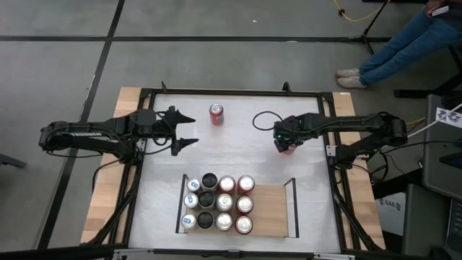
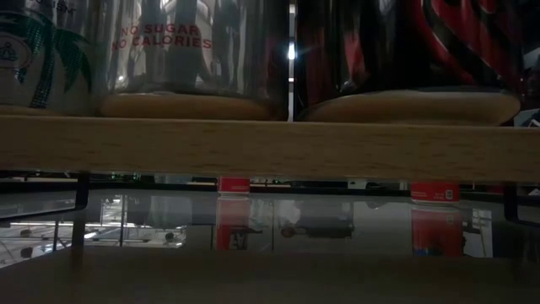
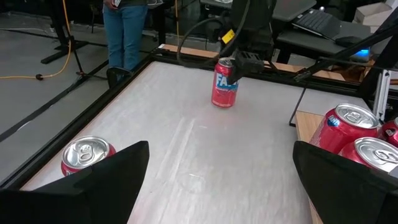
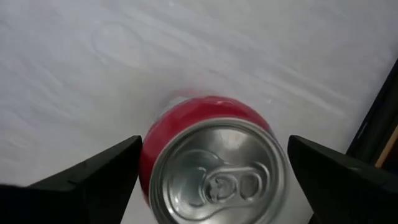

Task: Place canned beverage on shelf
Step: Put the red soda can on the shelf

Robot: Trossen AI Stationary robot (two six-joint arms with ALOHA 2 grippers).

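The right claw [image 1: 286, 144] hangs over a red can [image 4: 211, 162] standing upright on the right half of the white desk [image 1: 238, 155]; its two fingers stand wide apart on either side of the can top, not clamped on it; whether they touch it cannot be told. The left claw [image 1: 182, 130] waits at the desk's left side, spread wide and empty. Another red can [image 1: 216, 114] stands alone at the far middle. The shelf [image 1: 271, 211] lies at the near edge; a dozen cans [image 1: 216, 204] fill its left half, its right half bare wood.
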